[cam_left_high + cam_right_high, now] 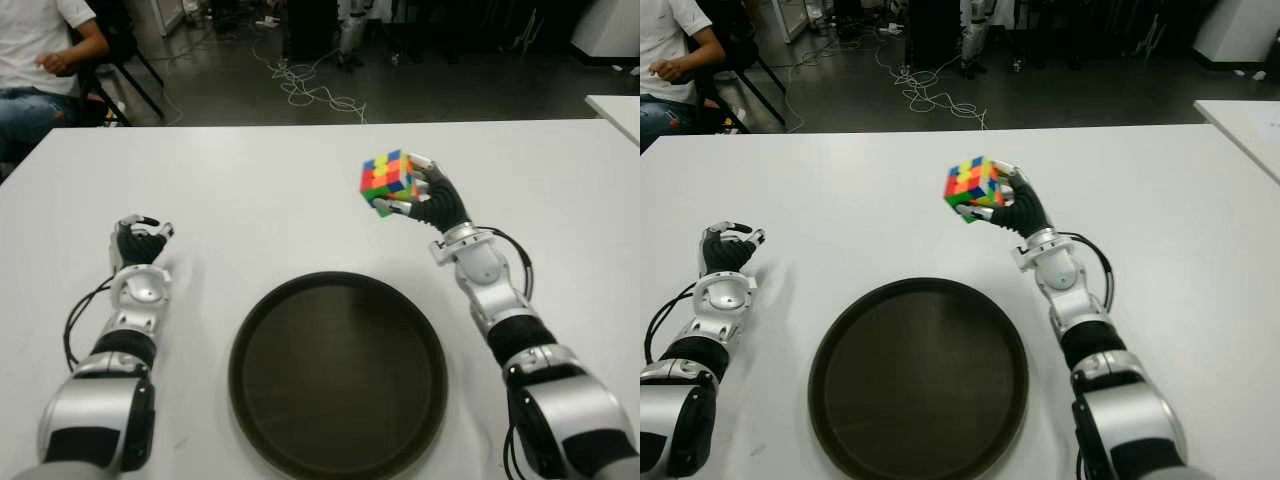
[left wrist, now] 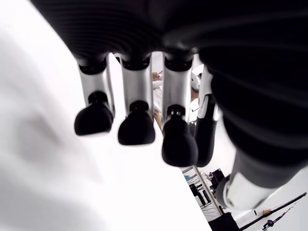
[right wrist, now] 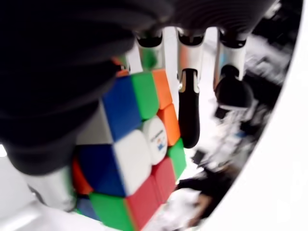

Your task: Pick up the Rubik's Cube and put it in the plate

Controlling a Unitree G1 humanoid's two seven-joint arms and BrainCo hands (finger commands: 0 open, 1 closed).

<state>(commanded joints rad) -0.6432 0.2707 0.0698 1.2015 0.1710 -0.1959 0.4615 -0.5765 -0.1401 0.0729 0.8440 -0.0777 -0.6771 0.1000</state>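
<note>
The multicoloured plastic Rubik's Cube (image 1: 387,178), a small hard block of smooth square tiles, is held clear of the white counter (image 1: 280,190) in the robot's right hand (image 1: 425,200), beyond the far right rim of the round dark brown plate (image 1: 338,372). The right wrist view shows the cube held between the thumb and fingers, out from the palm, with at least one finger (image 3: 188,113) lying along a face; the eye views show a finger over its top and another under its lower edge, so the hold is on opposite sides rather than on the corners. Judged from its look, the cube is light and rigid and will not deform under the fingers, but its glossy faces offer little friction and its layers can twist against one another, so pressure is best applied squarely across two opposing flat faces near their centres. It should tolerate a short drop, though a release from height could make it bounce or roll off the shallow plate; a low release over the plate's bare centre appears safer. The left hand (image 1: 140,243) shows to the left of the plate, near the counter surface, its fingers (image 2: 137,129) loosely curled and holding nothing. A seated person (image 1: 45,55) is visible beyond the far left corner of the counter.
</note>
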